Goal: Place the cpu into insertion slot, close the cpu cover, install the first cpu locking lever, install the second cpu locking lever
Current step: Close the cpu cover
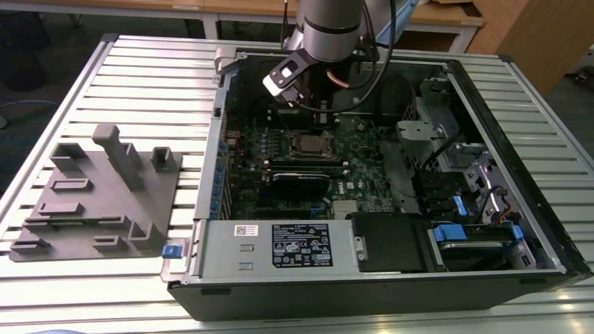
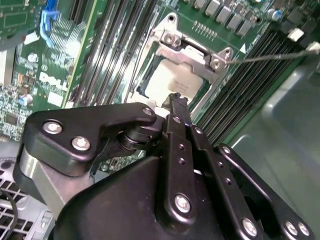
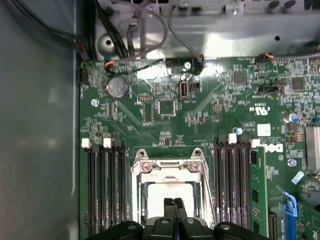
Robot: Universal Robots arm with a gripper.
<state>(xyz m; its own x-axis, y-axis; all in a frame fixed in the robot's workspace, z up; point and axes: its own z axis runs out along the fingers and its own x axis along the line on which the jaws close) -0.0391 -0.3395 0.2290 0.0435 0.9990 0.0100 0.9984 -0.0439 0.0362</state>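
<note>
Exterior view first: the big slatted table [image 1: 139, 76] carries an open computer case [image 1: 547, 216] lying on its side, green motherboard [image 1: 371, 177] facing up, and the arm [image 1: 330, 28] reaches down over the case's far end. The insertion slot [image 1: 293, 146] sits mid-board, just in front of the arm as that view has it.

Now both wrist views, and here's the part that matters. The cpu cover [image 3: 170, 166] lies flat over the slot, and through its window the cpu [image 3: 155, 192] shows, pale top face up, seated level in the slot. It's about square, so no long axis to speak of; its edges run parallel with the memory slots [image 3: 105, 190] on either side.

The pincer [image 3: 174, 202] is clenched, tips pressed together with nothing between them. They hang right over the cpu's near edge, the chip lying straight ahead of and below them. Touching or just clear? I can't tell.

In the second wrist view, a thin locking lever [image 2: 272, 56] sticks out sideways from the cover's corner. It looks unlatched to me.
</note>
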